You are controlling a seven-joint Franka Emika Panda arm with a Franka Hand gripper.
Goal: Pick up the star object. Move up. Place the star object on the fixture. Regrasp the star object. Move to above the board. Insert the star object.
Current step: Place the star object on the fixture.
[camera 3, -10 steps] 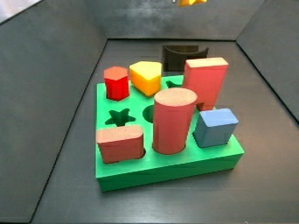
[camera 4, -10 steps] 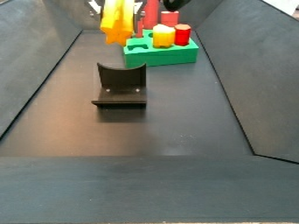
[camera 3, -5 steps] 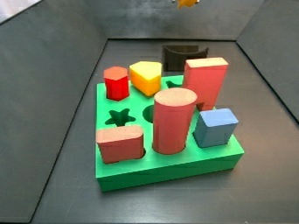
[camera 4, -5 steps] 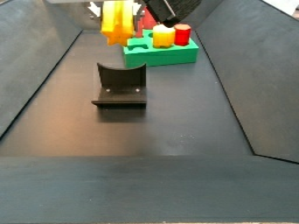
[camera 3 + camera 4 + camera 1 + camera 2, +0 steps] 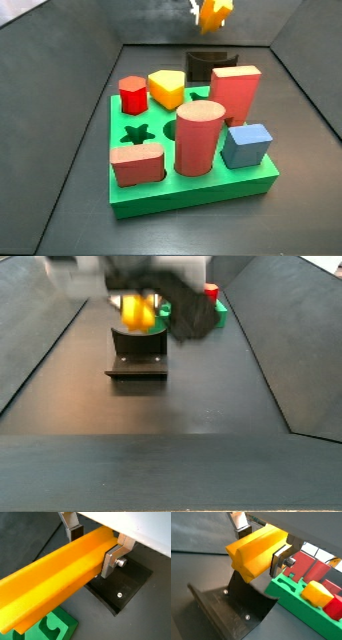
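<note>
The star object (image 5: 60, 574) is gripped crosswise by the claw (image 5: 97, 542), held just above the fixture (image 5: 136, 354), near the board (image 5: 187, 160).

Matt plastic and bare metal

The hand (image 5: 93, 543) has brushed silver metal fingers (image 5: 112, 558) clamping the smooth, matt plastic star object (image 5: 57, 574); the fixture (image 5: 238, 609) is matt black.

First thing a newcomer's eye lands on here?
The star object, a long orange-yellow prism, fills both wrist views, clamped between the silver fingers of the tool. In a side view it hangs blurred just above the black fixture. Next comes the bright green board with its tall red pegs and the empty star-shaped hole.
</note>
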